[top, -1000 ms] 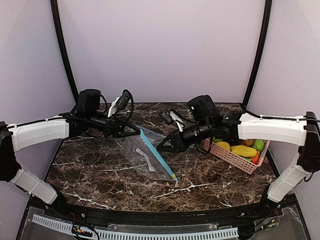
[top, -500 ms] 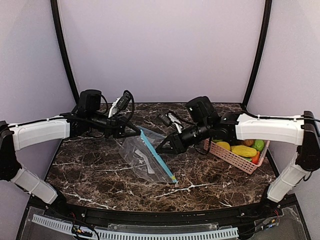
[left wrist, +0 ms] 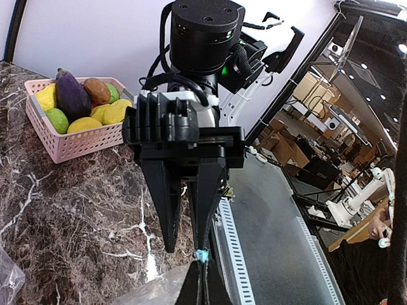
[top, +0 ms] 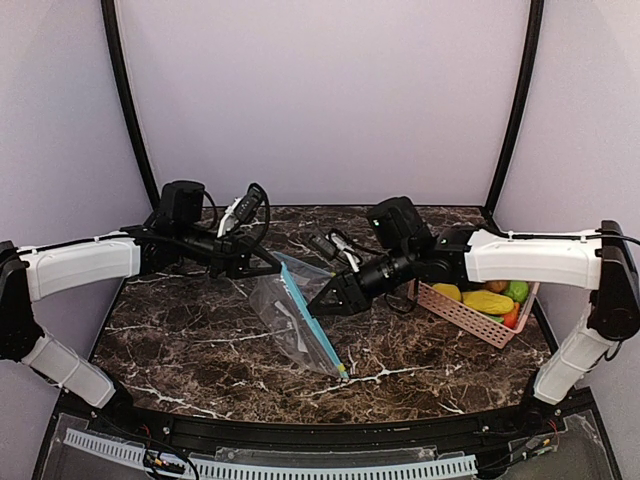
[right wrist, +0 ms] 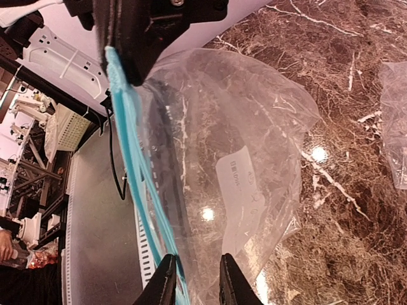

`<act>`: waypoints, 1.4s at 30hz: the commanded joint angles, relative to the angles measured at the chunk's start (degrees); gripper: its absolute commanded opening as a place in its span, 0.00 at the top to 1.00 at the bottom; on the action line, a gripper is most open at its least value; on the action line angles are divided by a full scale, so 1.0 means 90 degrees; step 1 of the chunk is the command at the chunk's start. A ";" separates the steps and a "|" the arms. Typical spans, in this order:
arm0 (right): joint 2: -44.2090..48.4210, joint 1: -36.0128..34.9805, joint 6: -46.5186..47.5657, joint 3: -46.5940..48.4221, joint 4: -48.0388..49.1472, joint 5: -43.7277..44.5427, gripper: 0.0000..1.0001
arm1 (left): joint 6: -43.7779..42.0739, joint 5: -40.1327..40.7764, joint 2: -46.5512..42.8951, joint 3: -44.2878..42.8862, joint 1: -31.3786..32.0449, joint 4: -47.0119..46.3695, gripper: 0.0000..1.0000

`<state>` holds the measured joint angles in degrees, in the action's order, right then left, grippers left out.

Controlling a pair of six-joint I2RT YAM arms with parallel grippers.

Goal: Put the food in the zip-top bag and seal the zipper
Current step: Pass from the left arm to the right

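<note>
Jaws, right gripper (right wrist: 194, 270): narrowly parted, one finger on each side of the blue zipper (right wrist: 137, 165), with a gap showing; nothing clamped. Jaws, left gripper (top: 273, 262): closed on the zipper's far end.

Item 1. Zip-top bag (top: 298, 322): clear and apparently empty. It lay slanted from just short of the front edge of the counter (top: 180, 340) up toward its middle, its far corner lifted by the left gripper.

Item 2. Right gripper: at mid-counter, tips at the zipper partway along.

Item 3. Food (top: 487, 300): yellow, green, orange and purple pieces, all inside the pink basket (top: 455, 315) at the right edge, well apart from the bag.

Handling note, as judged: the step was opening the mouth. The right fingers had to close on one lip only, not both tracks, then draw it away from the left gripper's hold. The left grip had to stay firm so the film would not slide, and the pull gentle so the mouth gaped without dragging the bag.
</note>
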<state>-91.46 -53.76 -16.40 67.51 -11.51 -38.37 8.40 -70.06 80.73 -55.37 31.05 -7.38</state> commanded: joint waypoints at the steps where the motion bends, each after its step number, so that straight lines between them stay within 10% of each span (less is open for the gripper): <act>1: -0.0007 -0.0102 -0.0106 -0.0036 0.0441 -0.0356 0.76 | -0.0230 -0.0070 0.0014 -0.0223 0.0027 0.0240 0.99; 9: -0.0205 -0.0187 -0.0306 -0.0019 0.0742 -0.0289 0.76 | -0.0269 -0.0050 0.0019 -0.0242 0.0027 0.0283 0.99; 19: -0.0163 -0.0225 -0.0546 -0.0081 0.1023 -0.0077 1.00 | -0.0523 0.0486 -0.0082 -0.0251 0.0027 0.0508 0.98; 26: 0.0018 -0.0194 -0.0706 -0.0121 0.0544 0.1662 1.00 | -0.1199 0.2476 -0.0444 -0.0365 0.0027 0.1182 0.32; 34: 0.0186 -0.0227 -0.0654 0.0574 -0.0841 0.4109 1.00 | 0.0376 0.4459 -0.1279 -0.0024 0.0301 0.0377 0.21; 42: -0.0304 -0.0331 -0.0857 0.0918 -0.0540 0.4034 1.00 | 0.2376 0.5635 -0.0751 0.0130 0.1150 -0.0542 0.21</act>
<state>-91.96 -55.27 -22.17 74.24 -17.58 -3.40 20.03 -26.83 71.40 -55.64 38.48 -8.27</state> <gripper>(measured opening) 0.006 0.785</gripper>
